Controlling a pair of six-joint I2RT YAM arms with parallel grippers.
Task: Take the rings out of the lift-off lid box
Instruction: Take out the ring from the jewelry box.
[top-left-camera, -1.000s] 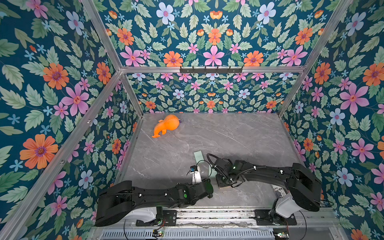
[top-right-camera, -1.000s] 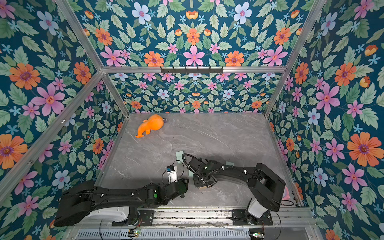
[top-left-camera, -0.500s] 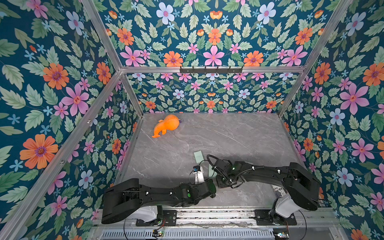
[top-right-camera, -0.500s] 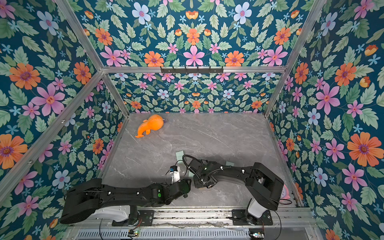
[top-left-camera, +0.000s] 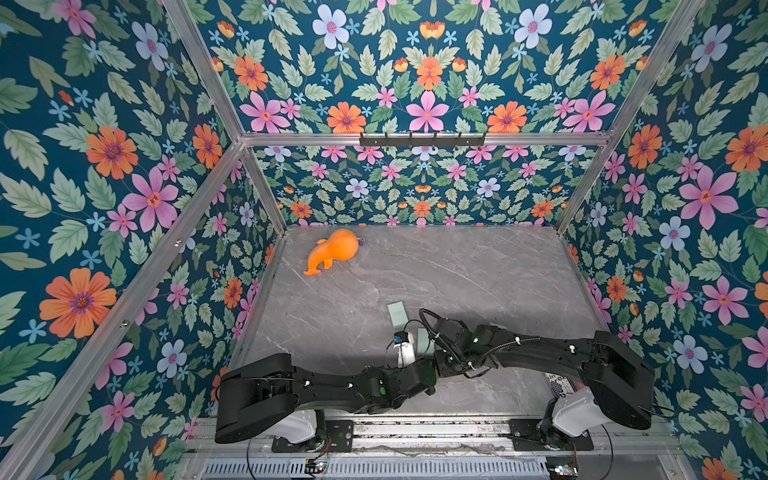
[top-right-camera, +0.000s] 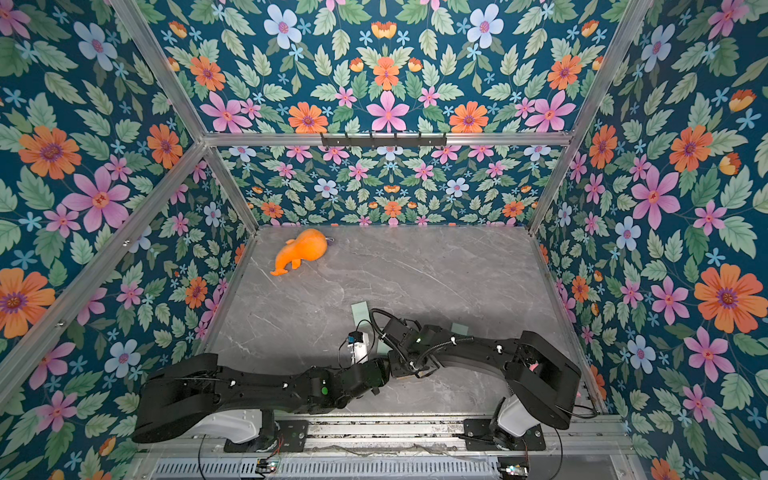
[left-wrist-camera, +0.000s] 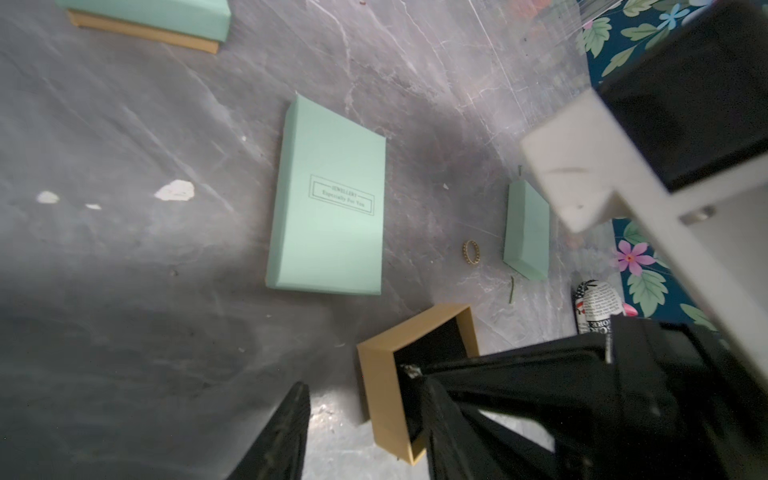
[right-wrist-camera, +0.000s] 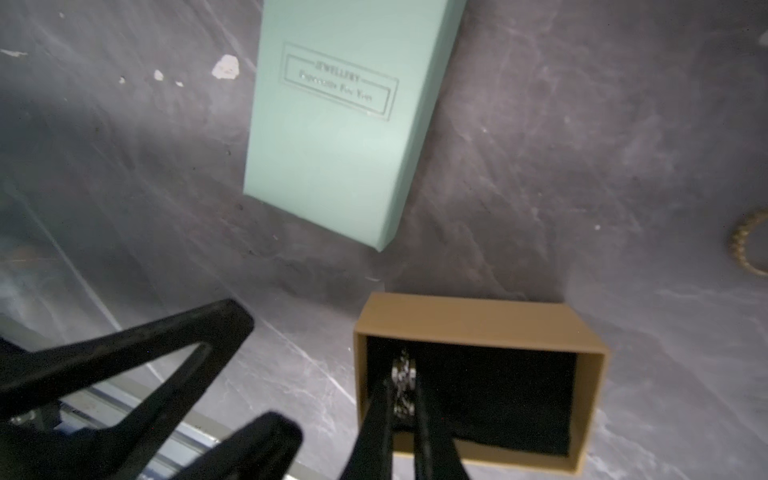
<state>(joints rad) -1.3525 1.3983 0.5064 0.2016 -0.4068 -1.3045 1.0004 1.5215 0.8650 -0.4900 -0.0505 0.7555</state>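
Observation:
The lift-off lid box's tan base (right-wrist-camera: 478, 316), lined in black, stands open on the grey table. My right gripper (right-wrist-camera: 403, 380) reaches into it and is shut on a silvery ring (right-wrist-camera: 402, 368), also seen at the finger's tip (left-wrist-camera: 411, 370). A gold ring (left-wrist-camera: 471, 252) lies on the table between a large mint-green lid (left-wrist-camera: 328, 199) and a small mint-green lid (left-wrist-camera: 525, 230). My left gripper (left-wrist-camera: 365, 384) is open, its fingers (right-wrist-camera: 208, 332) beside the base's near wall and holding nothing. In both top views the wrists hide the base and the rings.
A shut mint box on a tan base (left-wrist-camera: 145, 16) lies farther out, also seen in a top view (top-left-camera: 398, 313). An orange plush toy (top-left-camera: 334, 249) rests at the back left. A printed roll (left-wrist-camera: 594, 307) sits near the right arm's base. Flowered walls enclose the table.
My right gripper has closed on the silvery ring inside the base. The left wrist has shifted a little to the right, closer to the right wrist.

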